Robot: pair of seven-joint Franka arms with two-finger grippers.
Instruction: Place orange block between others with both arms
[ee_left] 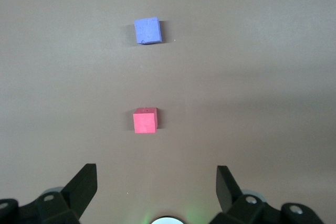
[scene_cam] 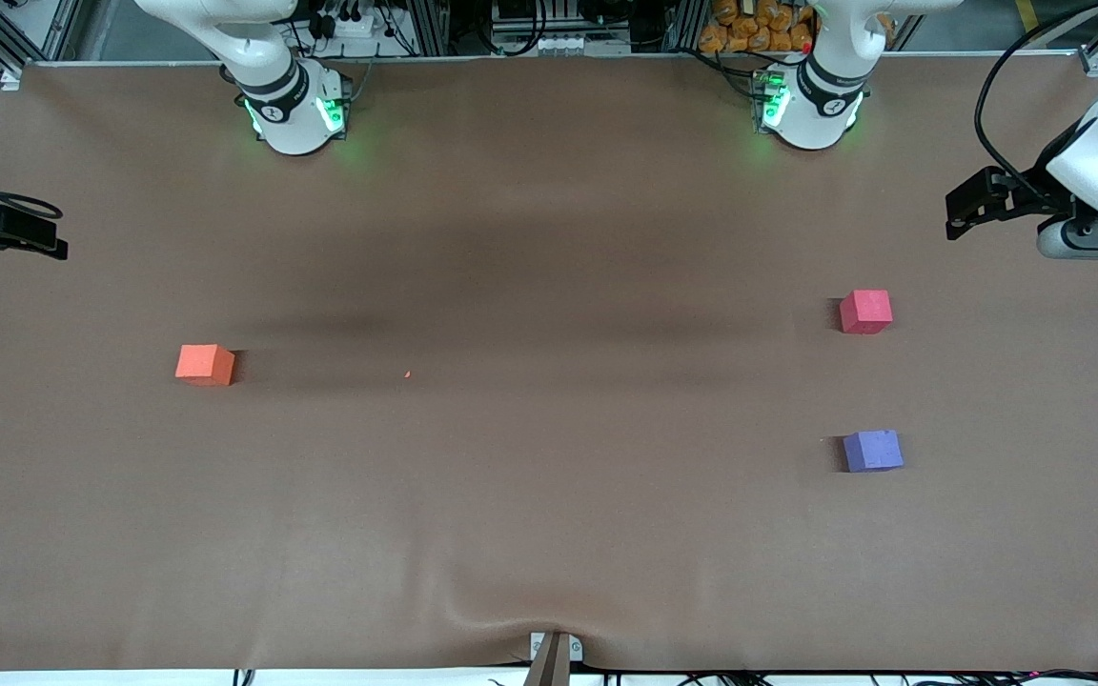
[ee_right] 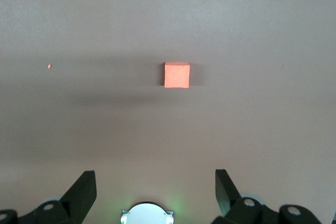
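Observation:
The orange block (scene_cam: 206,364) (ee_right: 176,74) lies on the brown table toward the right arm's end. The two others sit toward the left arm's end: a pinkish-red cube (scene_cam: 865,312) (ee_left: 145,120) and a purple cube (scene_cam: 873,450) (ee_left: 147,30). The purple one is nearer to the front camera, with a bare gap between them. In the left wrist view my left gripper (ee_left: 156,167) hangs open and empty, high over the table in front of its own base. In the right wrist view my right gripper (ee_right: 155,172) hangs the same way, open and empty. Both hands show in the front view.
Both green-lit bases, the right arm's (scene_cam: 294,110) and the left arm's (scene_cam: 811,105), stand at the table's back edge. My right gripper (scene_cam: 1,233) juts in at the right arm's end and my left gripper and wrist (scene_cam: 1064,195) at the left arm's end. A tiny orange crumb (scene_cam: 407,374) lies mid-table.

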